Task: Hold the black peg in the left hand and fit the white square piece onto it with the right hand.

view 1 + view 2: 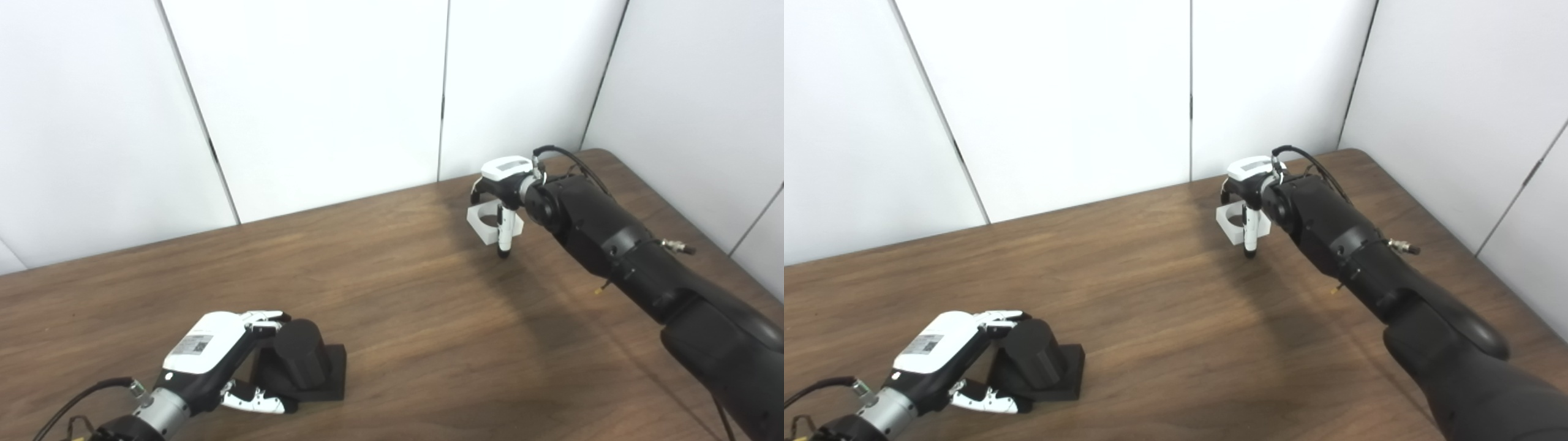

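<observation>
My left hand grips the black peg on the tabletop; right hand fingers are poised, part open, at the half-hidden white square piece near the far edge.

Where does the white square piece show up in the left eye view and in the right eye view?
Left eye view: white square piece right of centre, upper half, at the right hand.
Right eye view: the piece just right of centre, upper half.
Shared landmark: the vertical wall seam behind the piece.
</observation>
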